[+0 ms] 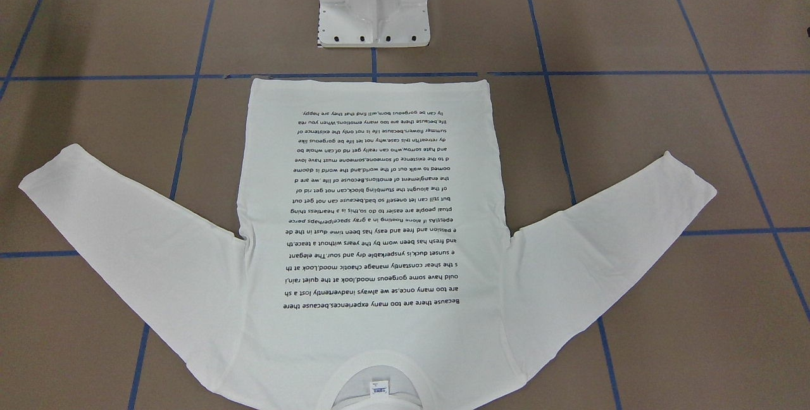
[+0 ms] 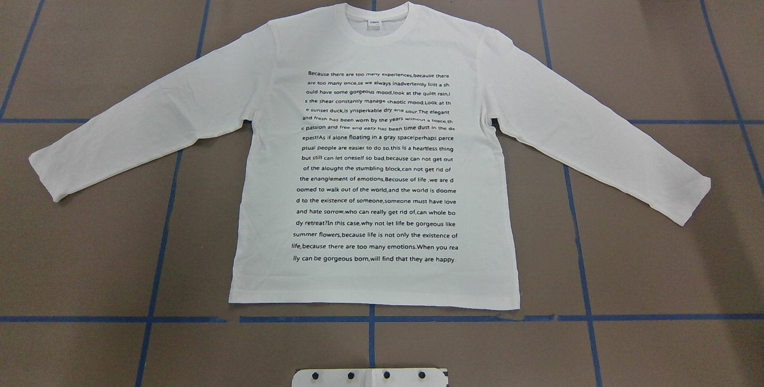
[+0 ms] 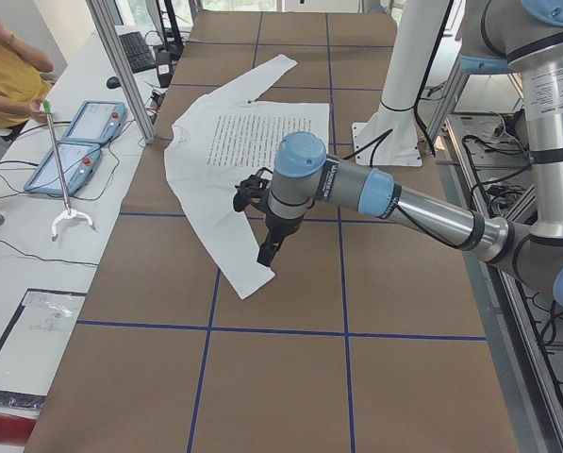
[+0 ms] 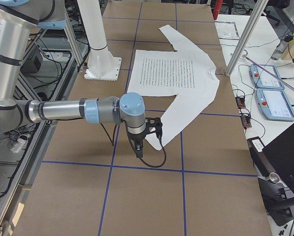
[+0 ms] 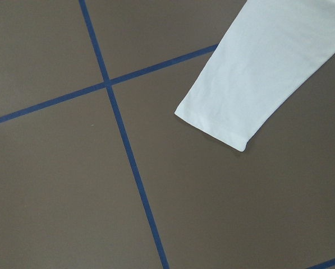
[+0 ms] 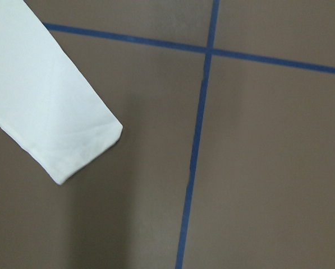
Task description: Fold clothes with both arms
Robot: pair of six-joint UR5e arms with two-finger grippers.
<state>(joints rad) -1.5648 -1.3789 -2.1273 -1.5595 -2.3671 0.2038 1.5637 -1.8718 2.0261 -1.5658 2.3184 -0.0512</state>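
Table (image 2: 89,255): one brown top with a grid of blue tape lines; it carried one shirt, lying flat.
Shirt (image 2: 373,160): one, white, spread open in the middle of the table with the printed side up. In the overhead view the neck (image 2: 377,17) was at 12 o'clock and the hem at 6 o'clock. The two sleeves ran out toward 9 o'clock and 3 o'clock.
Left arm (image 3: 404,203): one, stretched level over the table, wrist bent down.
Right arm (image 4: 68,110): one, in the same pose at the other end of the table.
Pedestal base (image 1: 373,5): one, white, just beyond the hem.
Left gripper (image 3: 268,250): pointed down above the table, near one sleeve end; how wide it stood cannot be told, and nothing was seen in it.
Right gripper (image 4: 138,146): pointed down near the other sleeve end; its opening also cannot be told.
Cuffs: two, flat on the table; one at 2 o'clock in the left wrist view (image 5: 212,120), one at 9 to 10 o'clock in the right wrist view (image 6: 83,151).
Tag (image 2: 374,24): one, small, inside the neck.
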